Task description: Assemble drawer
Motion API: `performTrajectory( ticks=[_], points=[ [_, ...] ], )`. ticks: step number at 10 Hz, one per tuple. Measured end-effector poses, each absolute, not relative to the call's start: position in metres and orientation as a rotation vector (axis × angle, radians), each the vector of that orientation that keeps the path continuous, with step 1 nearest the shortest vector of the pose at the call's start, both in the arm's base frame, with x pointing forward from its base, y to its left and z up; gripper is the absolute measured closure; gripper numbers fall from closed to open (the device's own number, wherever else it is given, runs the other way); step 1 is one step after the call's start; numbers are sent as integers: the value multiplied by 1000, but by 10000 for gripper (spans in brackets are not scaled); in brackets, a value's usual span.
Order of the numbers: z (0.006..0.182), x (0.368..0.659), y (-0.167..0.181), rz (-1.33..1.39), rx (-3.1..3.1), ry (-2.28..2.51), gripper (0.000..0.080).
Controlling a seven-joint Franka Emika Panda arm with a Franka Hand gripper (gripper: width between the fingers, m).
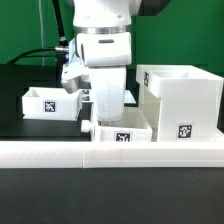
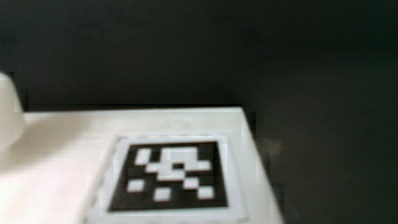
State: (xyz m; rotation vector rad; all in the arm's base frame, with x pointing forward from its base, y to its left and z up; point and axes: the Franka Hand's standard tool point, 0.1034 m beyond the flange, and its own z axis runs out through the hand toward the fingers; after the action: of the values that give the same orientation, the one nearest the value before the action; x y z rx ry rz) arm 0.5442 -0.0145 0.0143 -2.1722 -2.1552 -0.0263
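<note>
Exterior view: your gripper hangs low at the middle small box. Another small box sits toward the view's left and the housing toward its right, behind the rail. You cannot tell the fingers' state. Wrist view: a blurred tag on a white panel, with no fingers in view.

A long low white rail crosses the whole exterior view. It lies on the camera's side of the jaws and lower than them. A thin dark joint cuts the rail a little to the exterior view's left of the jaws.

The black table spreads under the jaws and away to the exterior view's left. The wrist view shows this dark surface too, blurred.

A green backdrop stands behind the jaws, higher than them.

On the near side of the rail, farthest from the jaws, there is a dark grey surface.
</note>
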Motion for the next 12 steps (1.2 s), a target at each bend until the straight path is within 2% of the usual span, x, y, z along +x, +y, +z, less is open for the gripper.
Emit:
performTrajectory(
  ticks=[12],
  points=[
    [14, 544, -6, -20, -2149, -2181, 758]
  ],
)
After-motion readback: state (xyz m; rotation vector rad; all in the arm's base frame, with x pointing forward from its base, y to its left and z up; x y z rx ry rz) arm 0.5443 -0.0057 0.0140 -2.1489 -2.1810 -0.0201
